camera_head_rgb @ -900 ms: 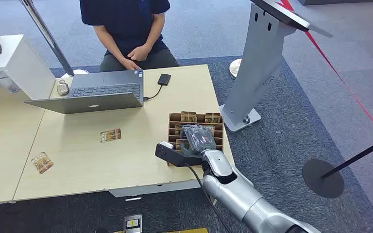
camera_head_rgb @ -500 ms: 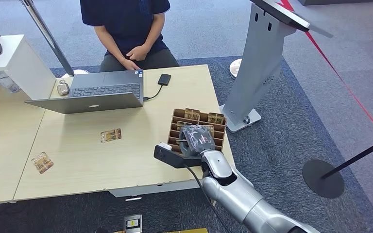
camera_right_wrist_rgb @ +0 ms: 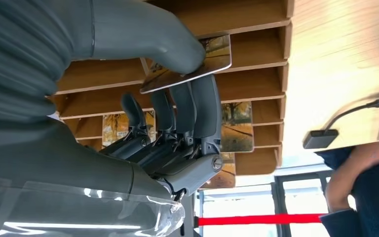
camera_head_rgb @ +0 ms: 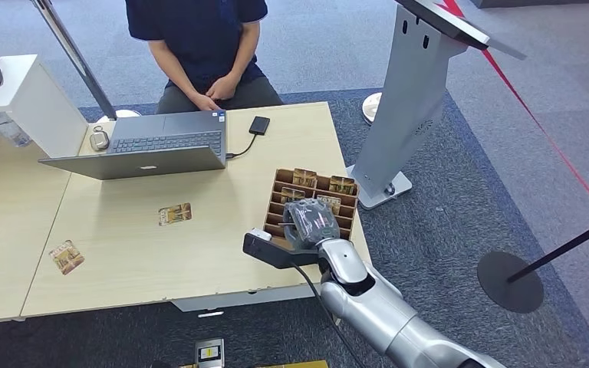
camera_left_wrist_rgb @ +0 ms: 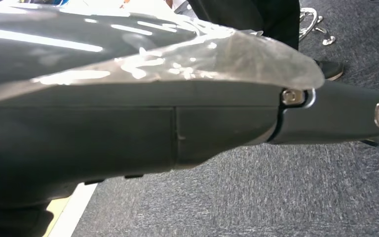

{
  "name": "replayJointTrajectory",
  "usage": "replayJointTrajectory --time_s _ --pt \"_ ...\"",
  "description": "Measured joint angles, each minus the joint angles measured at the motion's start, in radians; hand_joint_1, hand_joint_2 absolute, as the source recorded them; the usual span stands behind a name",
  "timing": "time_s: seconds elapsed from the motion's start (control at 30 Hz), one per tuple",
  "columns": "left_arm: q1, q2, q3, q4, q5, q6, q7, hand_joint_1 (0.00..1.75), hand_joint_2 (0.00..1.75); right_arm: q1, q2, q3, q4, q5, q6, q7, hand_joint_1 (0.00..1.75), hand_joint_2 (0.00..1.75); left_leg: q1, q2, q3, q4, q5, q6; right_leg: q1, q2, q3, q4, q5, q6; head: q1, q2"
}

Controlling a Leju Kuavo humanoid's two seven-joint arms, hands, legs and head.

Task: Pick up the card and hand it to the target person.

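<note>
A thin glossy card printed with an autumn-tree picture is being pinched between the thick grey thumb and the darker fingers of the robot's right hand, just above the slots of a brown slotted cardboard rack. In the right wrist view the thumb is pressing on one face of the card while the fingers are backing the other, and the card is lying roughly parallel to the rack's dividers, apart from them. Further cards of the same print are sitting in the rack's other slots.

The rack is standing near the right front corner of a pale wooden table. Two more small picture cards are lying flat on the table, one toward the middle and one near the left front. A grey open laptop is sitting at the far edge, with a small black device cabled to it just beside it. A person in a dark blue shirt is sitting behind the laptop, hands clasped in the lap.

The left hand is appearing close up over grey carpet; I cannot tell how its fingers are lying.
</note>
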Motion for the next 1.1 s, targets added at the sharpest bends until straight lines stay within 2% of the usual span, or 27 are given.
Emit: replayJointTrajectory --time_s 0.17,0.4,0.57,0.73,0.9,1.1 --pt "0.004 0.0 0.0 0.0 0.002 0.002 -0.005 0.0 0.0 0.0 -0.01 0.002 -0.047 -0.012 0.02 -0.007 1.4 1.75 0.0 0.0 0.0 0.0 0.0 0.0 0.0 0.0 0.0 0.0 0.0 0.0 0.0 0.0" --pt "0.01 0.002 0.002 0.0 0.008 0.002 -0.013 0.0 0.0 -0.005 -0.043 -0.01 -0.208 -0.057 0.107 0.004 1.37 1.75 0.0 0.0 0.0 0.0 0.0 0.0 0.0 0.0 0.0 0.0 0.0 0.0 0.0 0.0" --pt "0.012 0.003 0.002 0.0 0.008 0.004 -0.015 0.0 0.0 -0.011 -0.066 -0.039 -0.336 -0.094 0.13 0.01 1.39 1.75 0.0 0.0 0.0 0.0 0.0 0.0 0.0 0.0 0.0 0.0 0.0 0.0 0.0 0.0" --pt "0.013 0.004 0.003 0.0 0.0 0.005 -0.015 0.0 0.0 -0.024 -0.08 -0.07 -0.425 -0.205 0.133 -0.017 1.45 1.75 0.0 0.0 0.0 0.0 0.0 0.0 0.0 0.0 0.0 0.0 0.0 0.0 0.0 0.0" --pt "0.007 0.004 0.003 0.0 -0.017 -0.002 -0.008 0.0 0.0 -0.056 -0.068 -0.082 -0.43 -0.328 0.13 -0.063 1.44 1.75 0.0 0.0 0.0 0.0 0.0 0.0 0.0 0.0 0.0 0.0 0.0 0.0 0.0 0.0" --pt "-0.002 0.004 0.003 0.0 -0.032 -0.01 0.004 0.0 0.0 -0.109 -0.032 -0.078 -0.369 -0.336 0.105 -0.084 1.43 1.75 0.0 0.0 -0.001 0.0 0.0 0.0 0.0 0.0 0.0 0.001 0.0 0.0 0.0 0.0"
